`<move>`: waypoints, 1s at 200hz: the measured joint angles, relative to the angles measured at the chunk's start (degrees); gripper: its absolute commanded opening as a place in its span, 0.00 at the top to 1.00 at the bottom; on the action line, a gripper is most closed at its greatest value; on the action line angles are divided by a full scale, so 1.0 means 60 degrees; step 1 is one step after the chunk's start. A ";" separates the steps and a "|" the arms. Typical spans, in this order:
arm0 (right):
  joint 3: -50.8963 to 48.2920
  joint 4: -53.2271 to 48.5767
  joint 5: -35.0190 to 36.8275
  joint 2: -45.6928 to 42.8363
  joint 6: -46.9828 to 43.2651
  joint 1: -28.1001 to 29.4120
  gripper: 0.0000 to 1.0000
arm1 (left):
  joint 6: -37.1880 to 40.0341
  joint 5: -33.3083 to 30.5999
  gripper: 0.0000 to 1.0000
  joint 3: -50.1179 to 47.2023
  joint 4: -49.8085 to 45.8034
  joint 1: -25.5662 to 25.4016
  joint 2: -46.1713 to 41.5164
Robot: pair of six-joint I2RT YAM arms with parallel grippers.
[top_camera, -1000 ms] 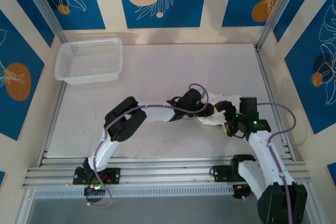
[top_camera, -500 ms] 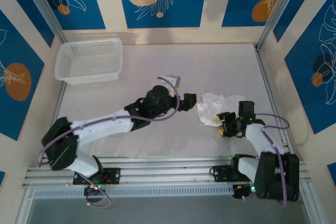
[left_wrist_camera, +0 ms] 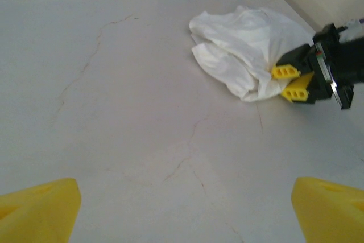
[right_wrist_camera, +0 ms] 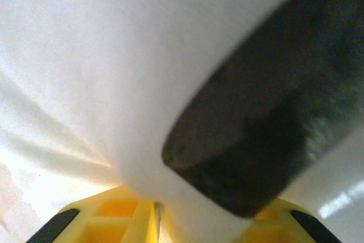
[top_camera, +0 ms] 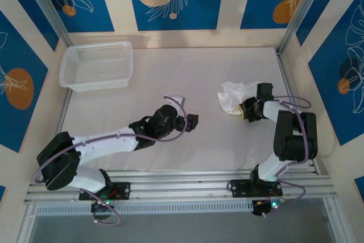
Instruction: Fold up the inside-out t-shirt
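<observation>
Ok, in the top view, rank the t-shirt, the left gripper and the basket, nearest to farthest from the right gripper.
1. white t-shirt, bunched at the right, pinched by the right gripper.
2. left gripper, open, mid-table to its left.
3. white mesh basket, far-left corner.

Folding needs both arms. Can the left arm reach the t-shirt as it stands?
Probably yes: bare table lies between the open left pincer and the t-shirt; the right pincer grips just one edge.
</observation>
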 measured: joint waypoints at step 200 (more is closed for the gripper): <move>1.3322 -0.4776 0.1231 0.8309 -0.1235 -0.0780 0.70 | 0.0142 -0.0375 0.04 -0.0437 -0.0120 0.0597 -0.0066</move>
